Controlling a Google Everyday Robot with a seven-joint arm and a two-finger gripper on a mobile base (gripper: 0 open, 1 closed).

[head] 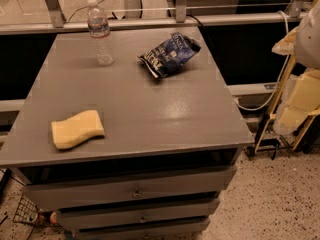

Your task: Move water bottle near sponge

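Note:
The water bottle (100,32), clear with a white cap and a pale label band, stands upright at the far left of the grey cabinet top (150,104). The pale yellow, wavy-edged sponge (77,128) lies flat near the front left corner, well apart from the bottle. My gripper (299,100), with pale tan flat parts, hangs at the right edge of the view, off the cabinet's right side and far from both things. It holds nothing that I can see.
A crumpled dark blue snack bag (169,53) lies at the far middle of the top, right of the bottle. The cabinet has drawers (135,191) below. A metal rail (165,21) runs behind it. Speckled floor lies to the right.

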